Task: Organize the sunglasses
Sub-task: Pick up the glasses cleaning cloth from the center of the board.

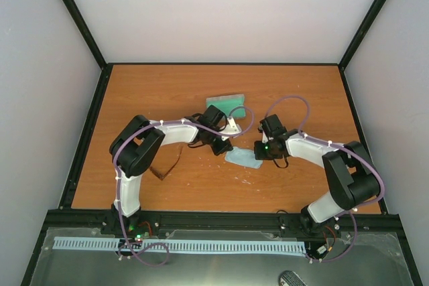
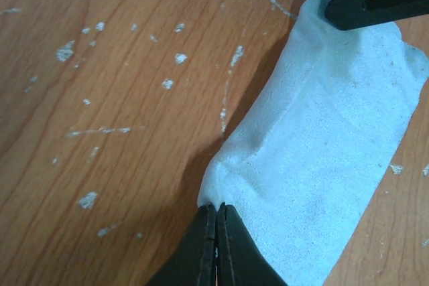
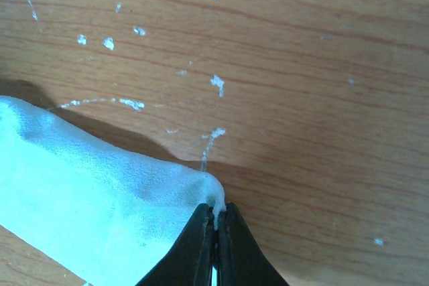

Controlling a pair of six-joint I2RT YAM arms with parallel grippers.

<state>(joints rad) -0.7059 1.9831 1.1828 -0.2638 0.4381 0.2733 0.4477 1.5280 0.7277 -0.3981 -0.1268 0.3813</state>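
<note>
Although the task concerns the sunglasses (image 1: 164,174), neither arm has them. They lie on the worktop (image 1: 167,92) nearest the arm bases, just beside the left arm's bent elbow and partly tucked under its forearm, so only the thin reddish-brown frame and a temple arm show in the top view.

A little farther in, the light blue cloth (image 1: 242,159) sits between the two wrists. The left gripper (image 2: 216,222) is clenched on one end of it, fingers pressed together with only a sliver of fabric between them. The right gripper (image 3: 216,222) is pinched the same way on the opposite end. That end looks slightly raised, with a shadow beneath it, while the middle sags toward the wood. The cloth appears doubled over, with a soft ridge along its length.

Farthest back, the grey case with green lining (image 1: 226,104) lies open, partly hidden behind the left wrist.

My guess is that the cloth is being folded or carried before the glasses are dealt with. Both holds are thin edge pinches, so if the arms pull apart or move at uneven pace, a corner may slide out and the cloth drop crumpled. The left forearm hangs right over the sunglasses, and a low swing of that elbow could nudge or scrape them. A reach back toward the case could shove it, since the wrist is close to its near side.
</note>
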